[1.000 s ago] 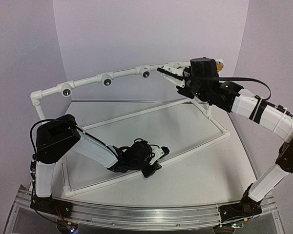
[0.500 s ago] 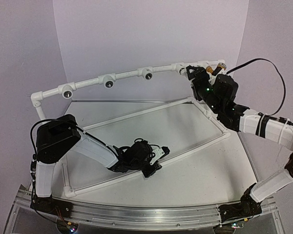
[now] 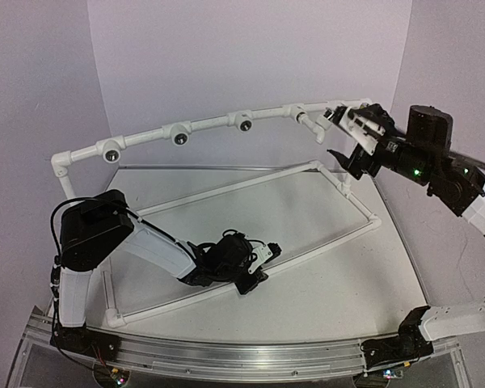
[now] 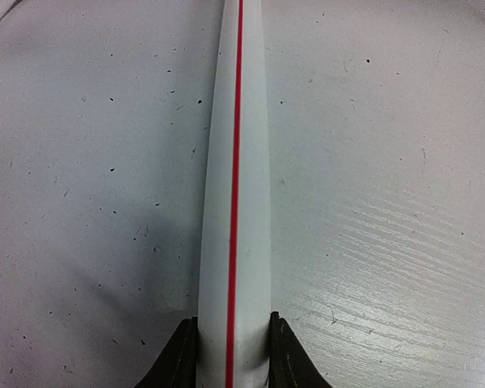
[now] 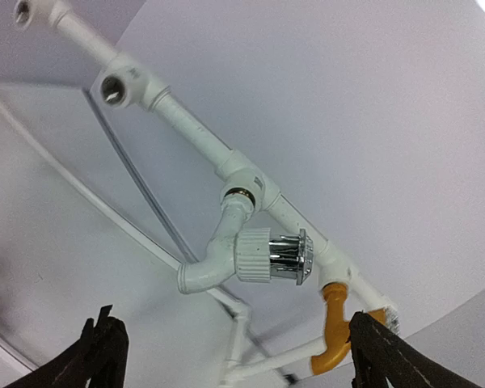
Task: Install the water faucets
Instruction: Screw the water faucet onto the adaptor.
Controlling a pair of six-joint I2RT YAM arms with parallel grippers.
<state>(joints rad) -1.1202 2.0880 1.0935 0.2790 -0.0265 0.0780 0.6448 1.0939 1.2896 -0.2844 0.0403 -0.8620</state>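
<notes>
In the right wrist view a white faucet [image 5: 218,255] with a ribbed collar and chrome handle [image 5: 289,257] hangs screwed into a tee of the white pipe frame [image 5: 186,121]. A yellow-orange faucet [image 5: 335,323] sits in the tee beside it, partly behind one finger. My right gripper [image 5: 242,360] stands open a little back from both, holding nothing. From above, the right gripper [image 3: 341,137] is at the rail's right end, next to the white faucet [image 3: 311,123]. My left gripper [image 4: 234,352] is shut on a red-striped white pipe [image 4: 234,162] lying on the table.
The raised rail [image 3: 145,137] carries three round dark sockets [image 3: 178,136] and curves from back left to back right. Base pipes [image 3: 226,186] cross the white table. The left arm [image 3: 145,242] lies low near the front, and purple walls close in the back and sides.
My right gripper has opened wide, let go of the faucet and drawn back to the right from the rail. The left arm has not moved.
</notes>
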